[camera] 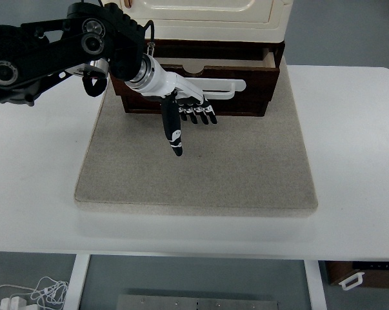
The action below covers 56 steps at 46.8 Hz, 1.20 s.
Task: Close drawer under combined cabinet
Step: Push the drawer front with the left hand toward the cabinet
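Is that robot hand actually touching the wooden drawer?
Cannot tell. In the top view the left hand overlaps the drawer front and its white handle, but looking steeply down hides whether they press it or hover just before it.

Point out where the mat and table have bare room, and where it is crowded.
Free: the grey mat in front of the drawer, to its near edge, and the white table on either side. Crowded: the drawer front, where the left hand hangs by the white handle.

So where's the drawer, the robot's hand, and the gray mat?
drawer [246, 103], top view, on its dark wooden front, right of the handle.
left hand [189, 106], top view, middle of the hand.
gray mat [246, 168], top view, a bare patch.
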Each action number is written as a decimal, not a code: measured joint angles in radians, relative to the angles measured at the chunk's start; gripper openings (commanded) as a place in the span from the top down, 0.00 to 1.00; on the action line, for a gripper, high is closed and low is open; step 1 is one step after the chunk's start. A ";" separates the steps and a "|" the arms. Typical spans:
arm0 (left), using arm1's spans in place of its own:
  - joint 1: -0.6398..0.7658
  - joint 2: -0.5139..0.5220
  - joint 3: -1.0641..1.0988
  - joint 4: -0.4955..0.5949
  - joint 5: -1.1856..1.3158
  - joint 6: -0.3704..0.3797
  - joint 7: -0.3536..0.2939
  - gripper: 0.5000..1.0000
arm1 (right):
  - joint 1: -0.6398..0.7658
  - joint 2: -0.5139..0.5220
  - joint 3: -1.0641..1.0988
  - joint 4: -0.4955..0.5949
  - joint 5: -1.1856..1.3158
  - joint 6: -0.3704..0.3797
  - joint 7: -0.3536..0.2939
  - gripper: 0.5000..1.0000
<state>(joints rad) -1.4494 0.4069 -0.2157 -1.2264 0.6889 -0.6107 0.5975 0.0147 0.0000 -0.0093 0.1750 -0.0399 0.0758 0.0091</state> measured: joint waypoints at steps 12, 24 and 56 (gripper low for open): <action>0.006 -0.011 -0.001 0.030 0.005 0.000 -0.002 0.00 | 0.000 0.000 0.000 0.000 0.000 0.000 0.000 0.10; 0.009 -0.031 -0.005 0.088 0.007 0.000 -0.007 0.00 | 0.000 0.000 0.000 0.000 0.000 0.000 0.000 0.10; 0.011 -0.067 -0.064 0.231 0.005 0.003 -0.014 0.00 | 0.001 0.000 0.000 0.001 0.000 0.000 0.000 0.10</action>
<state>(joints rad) -1.4385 0.3403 -0.2792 -0.9953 0.6934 -0.6073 0.5831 0.0153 0.0000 -0.0092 0.1756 -0.0399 0.0759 0.0092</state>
